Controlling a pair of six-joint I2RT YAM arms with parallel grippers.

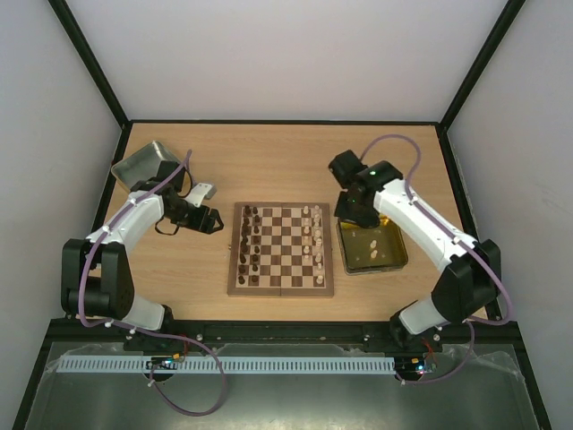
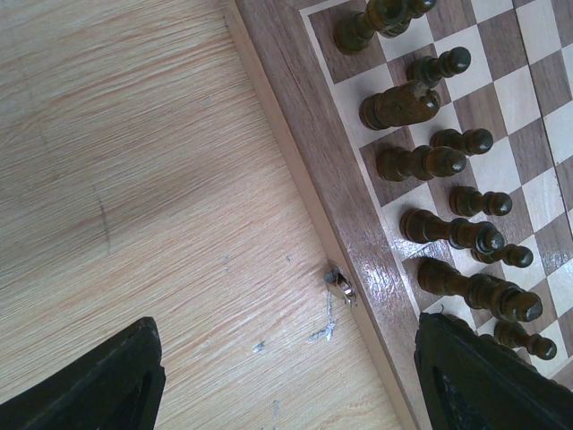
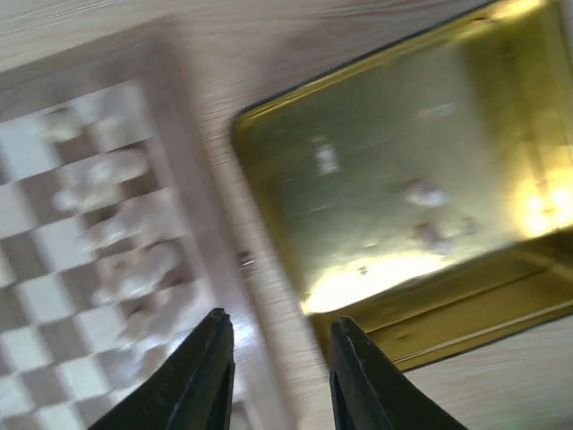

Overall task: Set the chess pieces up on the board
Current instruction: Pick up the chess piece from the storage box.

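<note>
The chess pieces [image 2: 421, 163] are tiny turned wooden men, so we judge them light, stiff and a little slick. They should tip or roll at a nudge, and the safest hold looks to be across the narrow stem just above the base, taken from straight overhead.

The dark brown pieces [image 2: 466, 231] stand in two rows on the board [image 2: 340, 224], just ahead and to the right of the left gripper [image 2: 286, 381], whose jaws stand wide with nothing between them.

The pale cream pieces [image 3: 134, 269] line the opposite edge, ahead and left of the right gripper [image 3: 279, 358] (this view is blurred). A few loose pale pieces [image 1: 369, 247] lie in the yellow tray [image 3: 466, 313] on its right. Its jaws are narrowly parted, and we see nothing held in them.

A silver tin [image 1: 143, 166] sits well behind the left gripper.
</note>
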